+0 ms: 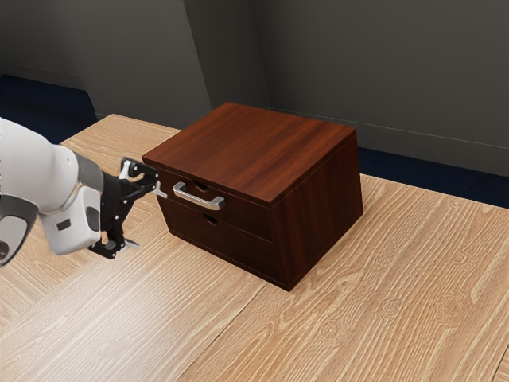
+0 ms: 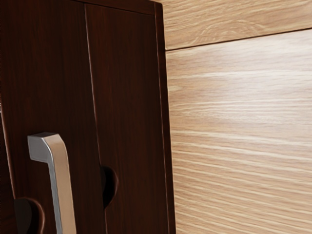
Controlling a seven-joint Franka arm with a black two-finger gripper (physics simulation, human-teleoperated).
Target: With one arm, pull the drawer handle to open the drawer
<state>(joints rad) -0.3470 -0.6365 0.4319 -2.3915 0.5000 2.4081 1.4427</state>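
On a pale wood-grain surface, a dark brown two-drawer cabinet faces a white arm that enters from the exterior view's left. The silver handle sits on the top drawer, whose front lies level with the lower drawer. The black end effector hangs just beside the cabinet's front corner, to the exterior view's left of the handle. Its fingers are spread wide and grip nothing. Whether the upper fingertip touches the drawer's edge cannot be told. The wrist view brings the drawer fronts close, showing the handle's bent end and a curved finger notch in the lower drawer's edge.
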